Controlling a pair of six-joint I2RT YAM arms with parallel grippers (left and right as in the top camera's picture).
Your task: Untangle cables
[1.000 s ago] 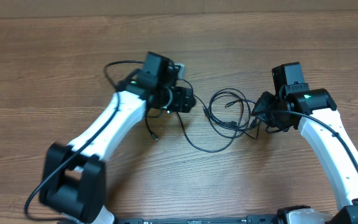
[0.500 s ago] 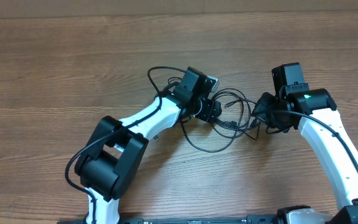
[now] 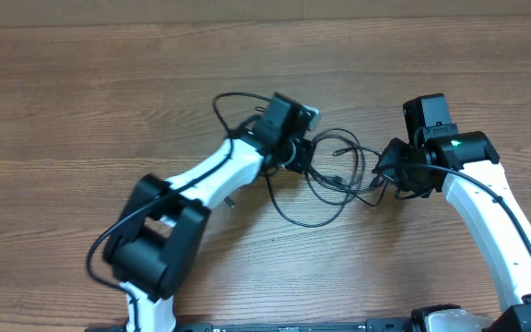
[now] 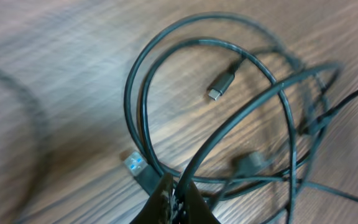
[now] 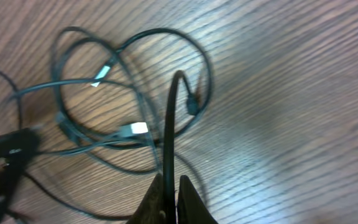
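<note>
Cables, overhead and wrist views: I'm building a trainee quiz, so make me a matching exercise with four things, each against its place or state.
1. left hand
2. right hand
3. silver plug
4. blue-tipped plug

a. lies free inside a loop of cable
b. shut on a cable, tangle's right side
c. shut on a cable, tangle's left side
d. on the table beside the left hand

Pairs: 1-c, 2-b, 3-a, 4-d

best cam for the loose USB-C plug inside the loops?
Left wrist: the plug lies close, metal tip clear, on the table inside the loops of the cables. Overhead shows it only as a speck. Right wrist shows pale plug tips in blurred loops; cannot tell which is it.
</note>
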